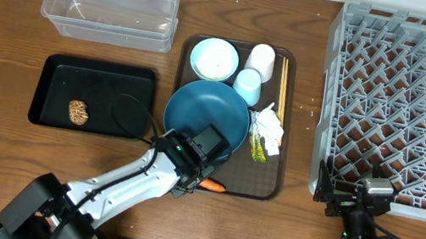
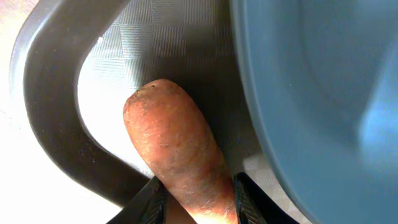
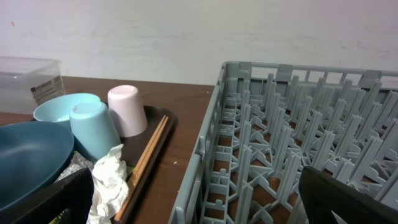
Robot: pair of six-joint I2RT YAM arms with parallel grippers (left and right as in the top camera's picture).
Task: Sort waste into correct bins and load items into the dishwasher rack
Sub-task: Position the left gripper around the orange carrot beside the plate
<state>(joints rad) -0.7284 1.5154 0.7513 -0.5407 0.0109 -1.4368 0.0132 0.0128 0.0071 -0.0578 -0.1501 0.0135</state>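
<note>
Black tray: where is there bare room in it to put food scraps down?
The black tray is bare along its far edge and right of the brown lump, though the left arm's cable crosses its right end. The clear tub behind it looks bare. The brown serving tray is crowded.

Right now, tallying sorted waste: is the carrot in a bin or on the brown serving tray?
On the serving tray: the carrot lies on its floor beside the blue dish, held in the left gripper.

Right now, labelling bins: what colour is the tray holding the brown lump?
Black tray; overhead view shows it best.
</note>
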